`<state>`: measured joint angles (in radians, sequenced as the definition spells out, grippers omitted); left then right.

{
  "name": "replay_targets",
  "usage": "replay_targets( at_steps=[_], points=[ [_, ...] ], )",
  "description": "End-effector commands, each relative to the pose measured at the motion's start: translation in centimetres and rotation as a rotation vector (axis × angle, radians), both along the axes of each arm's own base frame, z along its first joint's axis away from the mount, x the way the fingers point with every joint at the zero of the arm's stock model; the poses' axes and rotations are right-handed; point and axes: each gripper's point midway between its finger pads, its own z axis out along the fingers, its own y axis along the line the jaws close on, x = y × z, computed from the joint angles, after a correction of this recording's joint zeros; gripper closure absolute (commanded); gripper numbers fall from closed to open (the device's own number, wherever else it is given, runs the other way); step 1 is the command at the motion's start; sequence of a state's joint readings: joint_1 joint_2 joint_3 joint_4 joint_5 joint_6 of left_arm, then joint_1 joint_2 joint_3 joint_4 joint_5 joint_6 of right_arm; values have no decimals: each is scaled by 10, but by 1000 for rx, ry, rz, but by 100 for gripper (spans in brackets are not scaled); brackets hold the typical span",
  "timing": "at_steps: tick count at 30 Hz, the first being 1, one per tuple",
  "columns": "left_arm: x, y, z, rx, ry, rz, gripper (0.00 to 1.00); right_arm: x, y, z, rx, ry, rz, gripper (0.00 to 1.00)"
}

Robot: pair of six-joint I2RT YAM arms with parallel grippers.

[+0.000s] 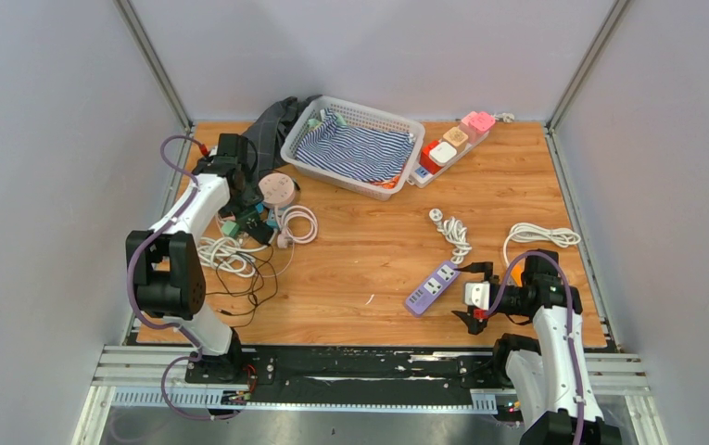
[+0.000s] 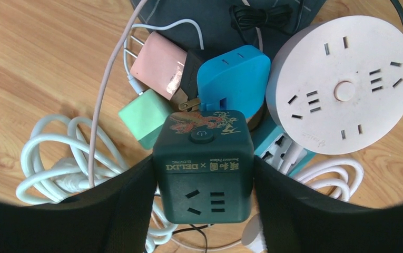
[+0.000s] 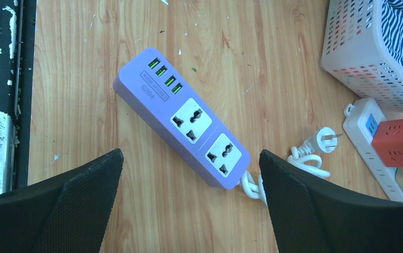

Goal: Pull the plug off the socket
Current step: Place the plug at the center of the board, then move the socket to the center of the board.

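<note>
Left arm [image 1: 191, 206], right arm [image 1: 554, 350]: white link shells, black joint housings. Purple cable [image 1: 131, 273] looped alongside each. Pincer fingers [image 3: 72, 211]: broad, black, fine-dimpled texture.

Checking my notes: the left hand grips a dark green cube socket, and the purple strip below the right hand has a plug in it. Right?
No: the right wrist view shows the purple strip with both sockets empty. The left hand does grip the dark green cube socket.
</note>
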<state>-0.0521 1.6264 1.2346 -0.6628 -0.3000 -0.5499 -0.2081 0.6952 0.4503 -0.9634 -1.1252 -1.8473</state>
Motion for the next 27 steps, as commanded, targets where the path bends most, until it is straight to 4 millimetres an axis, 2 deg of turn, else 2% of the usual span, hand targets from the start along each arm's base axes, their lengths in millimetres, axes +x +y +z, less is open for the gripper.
replay_targets(
  at_steps=[1, 3, 10, 20, 23, 24, 25, 27],
  points=[
    [2, -1, -5, -27, 3, -12, 26, -4, 0, -2, 19, 18, -12, 0],
    [3, -1, -4, -30, -3, -14, 19, -3, 0, -2, 20, 15, -12, 0],
    [1, -1, 5, -28, -53, -15, 14, -3, 0, -2, 20, 15, -14, 0],
    [1, -13, 43, -86, -300, -71, 11, -4, 0, -2, 22, 15, -14, 0],
    [2, -24, 62, -135, -410, -115, 11, -4, 0, -2, 21, 17, -13, 0],
    [2, -32, 69, -163, -456, -149, 4, -4, 0, -2, 21, 17, -14, 0],
    [0, -43, 85, -203, -526, -203, 1, -4, 0, -2, 21, 18, -14, 0],
    [-4, -61, 108, -267, -639, -299, 0, -4, 0, -2, 22, 20, -16, 0]
  ],
)
